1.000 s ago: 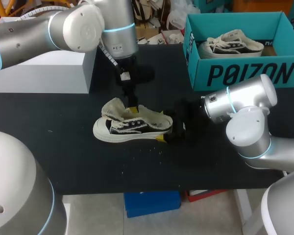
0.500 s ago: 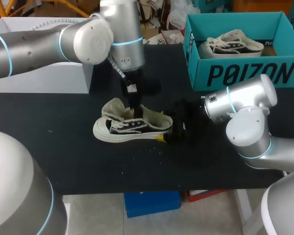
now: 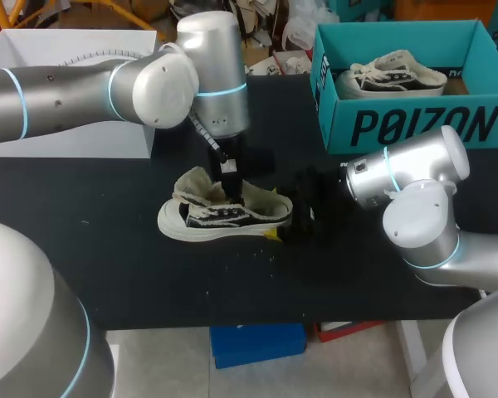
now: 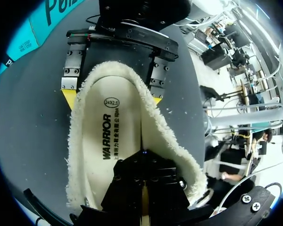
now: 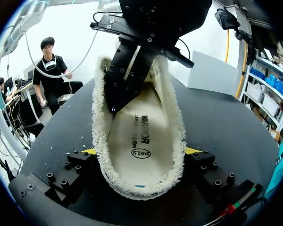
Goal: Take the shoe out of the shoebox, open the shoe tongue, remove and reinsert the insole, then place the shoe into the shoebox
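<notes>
A cream and black shoe (image 3: 220, 217) lies on its sole on the black table (image 3: 149, 274), its tongue (image 3: 192, 184) folded forward. Inside, the insole (image 4: 111, 136) lies flat between fleece lining (image 5: 100, 141). My left gripper (image 3: 229, 172) points down into the shoe's opening, shut, its tip (image 4: 143, 153) on the insole with nothing between the fingers. My right gripper (image 3: 280, 217) grips the heel from both sides; its yellow fingertips (image 5: 89, 151) press the fleecy rim. From the right wrist, the left gripper (image 5: 115, 106) has its tip at the insole's left edge.
The teal shoebox (image 3: 415, 124) stands at the back right with a second shoe (image 3: 390, 75) inside it. A white block (image 3: 75, 46) sits at the back left, partly behind my left arm.
My left arm has shifted a little to the right and its gripper has sunk deeper into the shoe, hiding its yellow tip. The right arm and the shoe have stayed put.
</notes>
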Available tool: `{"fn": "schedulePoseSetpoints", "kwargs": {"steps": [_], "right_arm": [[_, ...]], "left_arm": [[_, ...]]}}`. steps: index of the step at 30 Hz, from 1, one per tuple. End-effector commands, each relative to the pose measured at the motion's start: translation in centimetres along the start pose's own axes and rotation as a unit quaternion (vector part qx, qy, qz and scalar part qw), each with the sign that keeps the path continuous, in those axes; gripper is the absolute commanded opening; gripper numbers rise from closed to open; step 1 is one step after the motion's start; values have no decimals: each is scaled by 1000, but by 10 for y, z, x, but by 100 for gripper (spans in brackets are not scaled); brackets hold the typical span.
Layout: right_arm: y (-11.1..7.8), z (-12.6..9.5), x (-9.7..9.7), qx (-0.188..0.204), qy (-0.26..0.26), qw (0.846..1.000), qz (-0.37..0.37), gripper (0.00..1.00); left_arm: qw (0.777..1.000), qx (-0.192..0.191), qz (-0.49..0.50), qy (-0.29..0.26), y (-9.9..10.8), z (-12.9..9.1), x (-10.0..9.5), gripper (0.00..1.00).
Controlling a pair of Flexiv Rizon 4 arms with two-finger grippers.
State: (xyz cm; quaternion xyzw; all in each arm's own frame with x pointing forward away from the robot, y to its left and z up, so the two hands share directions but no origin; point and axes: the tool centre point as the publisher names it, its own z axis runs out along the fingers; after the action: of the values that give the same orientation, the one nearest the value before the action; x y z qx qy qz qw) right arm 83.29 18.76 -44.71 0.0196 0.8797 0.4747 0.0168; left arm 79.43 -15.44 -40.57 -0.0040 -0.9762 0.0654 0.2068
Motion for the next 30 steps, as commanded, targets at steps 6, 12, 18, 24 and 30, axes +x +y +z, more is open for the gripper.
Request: {"fn": "schedulePoseSetpoints", "kwargs": {"steps": [6,12,18,24,30], "right_arm": [[-3,1,0,1,0,1000,0,0],[-3,1,0,1,0,1000,0,0],[-3,1,0,1,0,1000,0,0],[-3,1,0,1,0,1000,0,0],[-3,1,0,1,0,1000,0,0]], "left_arm": [[1000,10,-9,2,4,11,0,0],[1000,10,-15,-6,5,12,0,31],[998,-12,-30,-49,7,7,1,38],[993,-43,-54,-99,10,12,1,36],[982,-46,-85,-161,16,11,1,30]]}}
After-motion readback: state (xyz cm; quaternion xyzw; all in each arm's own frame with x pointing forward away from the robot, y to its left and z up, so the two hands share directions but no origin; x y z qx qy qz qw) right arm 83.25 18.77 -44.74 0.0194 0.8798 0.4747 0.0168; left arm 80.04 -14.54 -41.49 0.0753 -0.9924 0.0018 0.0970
